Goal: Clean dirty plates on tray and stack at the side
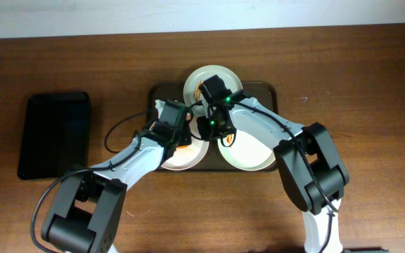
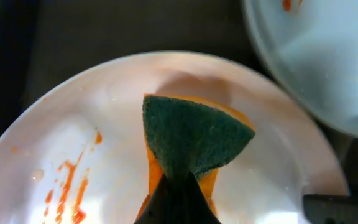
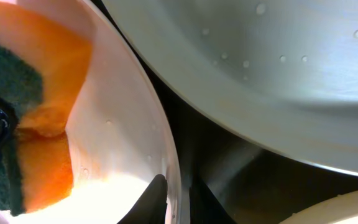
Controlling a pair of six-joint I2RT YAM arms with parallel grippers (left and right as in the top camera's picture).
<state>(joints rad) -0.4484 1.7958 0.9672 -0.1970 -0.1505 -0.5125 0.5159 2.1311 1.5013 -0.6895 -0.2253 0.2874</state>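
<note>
On white plate (image 2: 278, 186): sponge (image 2: 191, 137), grn top

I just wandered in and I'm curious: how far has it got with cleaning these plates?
Barely started: nothing is stacked aside; all three plates sit on the dark brown rectangular tray. In hand: the left tool presses a green-and-orange sponge on a round white plate showing orange smears, while the right tool straddles its rim. To do: the pale grey-green plate, the cream plate, then stacking.
</note>
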